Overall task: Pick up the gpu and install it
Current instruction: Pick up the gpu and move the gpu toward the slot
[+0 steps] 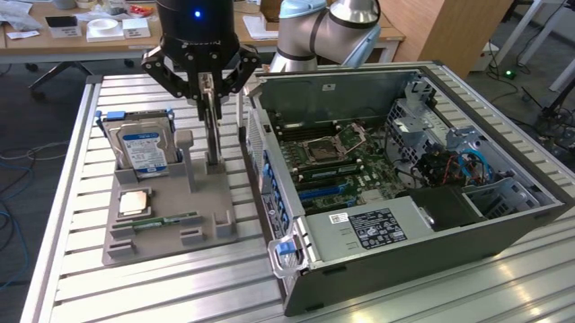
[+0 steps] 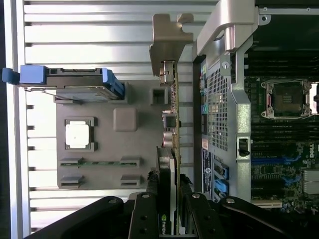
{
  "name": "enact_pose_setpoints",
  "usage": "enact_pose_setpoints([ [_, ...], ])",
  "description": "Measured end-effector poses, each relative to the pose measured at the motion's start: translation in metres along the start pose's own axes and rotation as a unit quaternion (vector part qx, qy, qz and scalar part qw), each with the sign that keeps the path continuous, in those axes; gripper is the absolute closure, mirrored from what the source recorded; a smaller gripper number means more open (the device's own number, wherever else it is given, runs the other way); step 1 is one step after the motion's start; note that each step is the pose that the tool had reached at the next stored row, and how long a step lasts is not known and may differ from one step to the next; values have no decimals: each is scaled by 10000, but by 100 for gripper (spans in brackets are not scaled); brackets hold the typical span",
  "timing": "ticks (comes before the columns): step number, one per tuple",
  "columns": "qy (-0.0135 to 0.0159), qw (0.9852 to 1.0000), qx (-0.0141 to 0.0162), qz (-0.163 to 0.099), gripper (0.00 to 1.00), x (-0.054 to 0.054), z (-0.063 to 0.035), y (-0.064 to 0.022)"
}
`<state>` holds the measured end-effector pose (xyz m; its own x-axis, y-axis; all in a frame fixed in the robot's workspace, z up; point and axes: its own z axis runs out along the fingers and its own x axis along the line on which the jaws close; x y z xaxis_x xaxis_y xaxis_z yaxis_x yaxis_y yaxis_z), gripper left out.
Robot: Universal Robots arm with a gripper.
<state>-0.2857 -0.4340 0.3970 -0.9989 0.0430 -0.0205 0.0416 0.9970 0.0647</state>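
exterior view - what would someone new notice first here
The big open computer case on the exterior view's right, its motherboard exposed, draws the eye first. Beside it, black jaws are closed on the gpu, which stands on edge at a grey parts tray. A hard drive with a blue-white label stands upright in that tray.

Slatted table (image 1: 134, 296): grey fixture (image 1: 202, 202), computer case (image 1: 422, 259)
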Motion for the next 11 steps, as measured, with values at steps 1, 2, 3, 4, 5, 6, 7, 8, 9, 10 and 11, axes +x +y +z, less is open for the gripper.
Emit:
enact_pose_setpoints([
  [1, 1, 10000, 1, 0, 73, 0, -14, 1],
  [2, 0, 10000, 0, 0, 73, 0, -17, 1],
  [3, -1, 10000, 0, 0, 73, 0, -17, 1],
  [4, -1, 10000, 2, -1, 73, -1, -17, 1],
  [5, 0, 10000, 3, 0, 73, -1, -19, 1],
  [6, 0, 10000, 3, 0, 73, -1, -19, 1],
  [7, 0, 10000, 3, 0, 73, -1, -19, 1],
  [8, 0, 10000, 3, 0, 73, -1, -18, 1],
  [9, 0, 10000, 3, 1, 73, -3, -19, 2],
  [10, 0, 10000, 3, 0, 73, -9, -19, 2],
  [11, 1, 10000, 3, -1, 73, -16, -19, 2],
])
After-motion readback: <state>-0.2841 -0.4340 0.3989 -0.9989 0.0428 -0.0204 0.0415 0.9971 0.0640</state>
